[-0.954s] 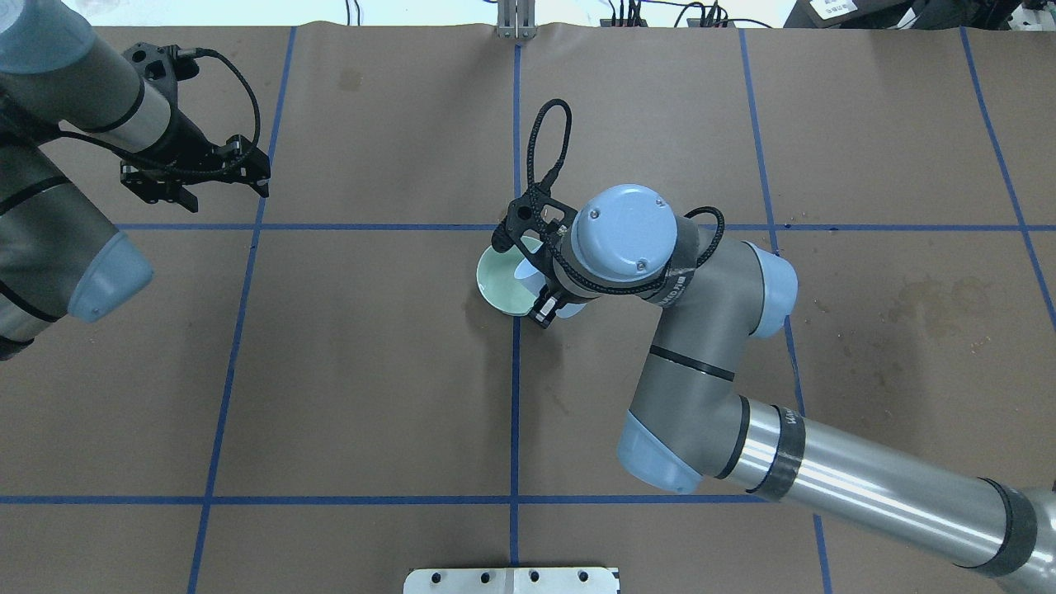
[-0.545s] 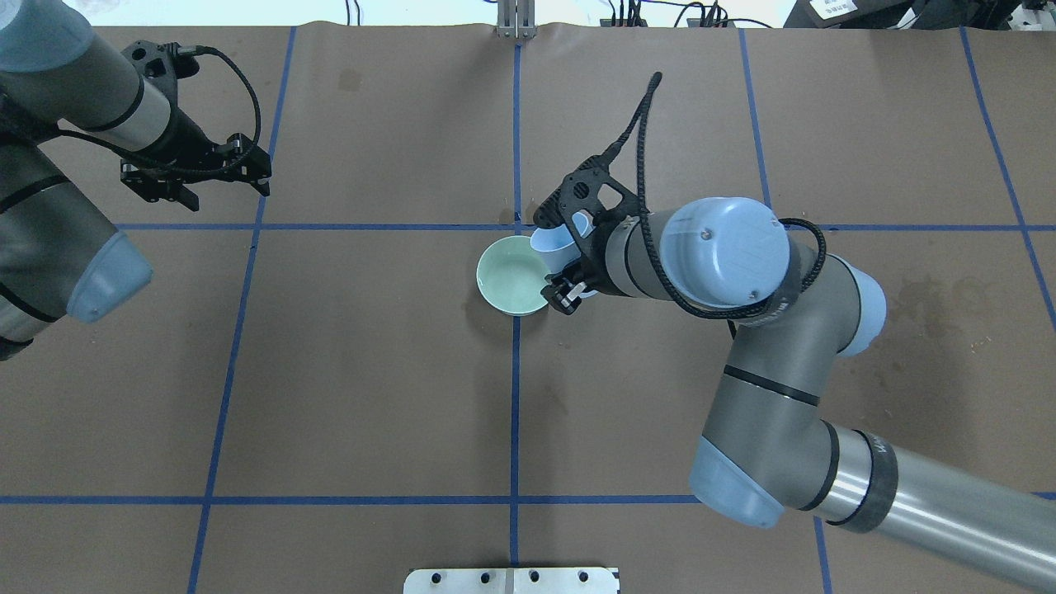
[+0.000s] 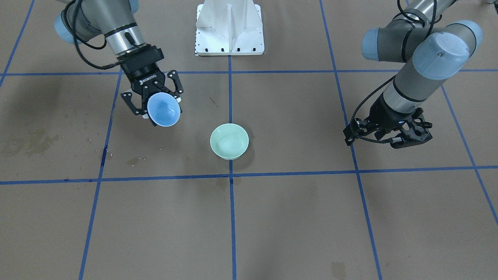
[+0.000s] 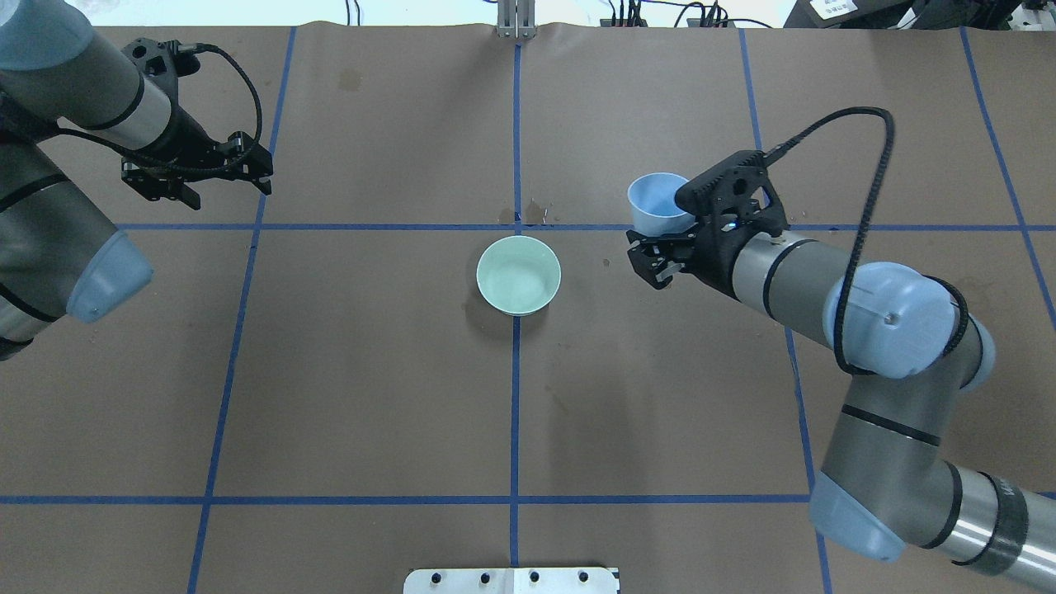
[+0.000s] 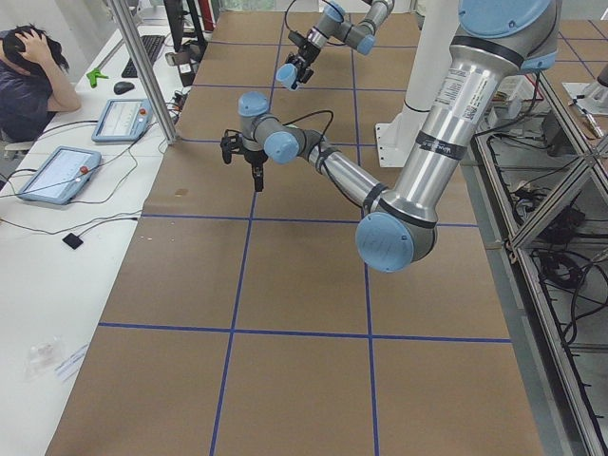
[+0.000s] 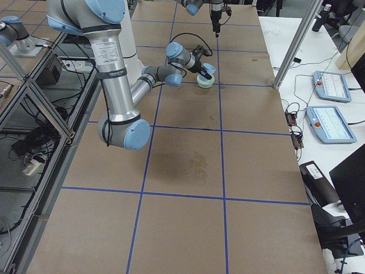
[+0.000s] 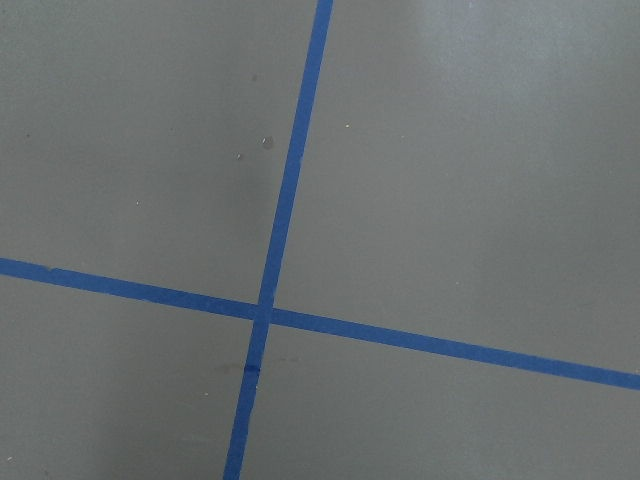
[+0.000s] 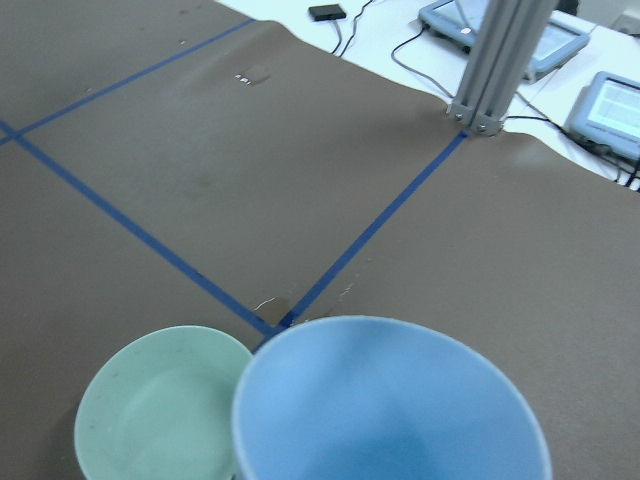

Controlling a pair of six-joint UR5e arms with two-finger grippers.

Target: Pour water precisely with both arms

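Note:
My right gripper (image 3: 155, 102) is shut on a light blue cup (image 3: 163, 109) and holds it in the air, clearly tilted, to the right of a pale green bowl (image 4: 518, 275) in the overhead view. The cup (image 4: 658, 204) and the gripper (image 4: 657, 247) are clear of the bowl. The bowl (image 3: 229, 141) stands on the table's centre line. The right wrist view shows the cup (image 8: 390, 410) beside the bowl (image 8: 160, 410). I cannot make out any water in either. My left gripper (image 4: 194, 180) is open and empty, hovering at the far left (image 3: 389, 137).
Brown paper with a blue tape grid (image 7: 270, 310) covers the table. The white pedestal (image 3: 229, 27) stands at the robot's side. Dried stains (image 4: 940, 301) mark the paper on the right. An aluminium post (image 8: 495, 60) stands at the far edge. An operator (image 5: 33, 76) sits beyond it.
My right arm has swung to the right, carrying the blue cup from over the green bowl to well clear of it, and the cup has tipped back towards upright. The left arm has not moved.

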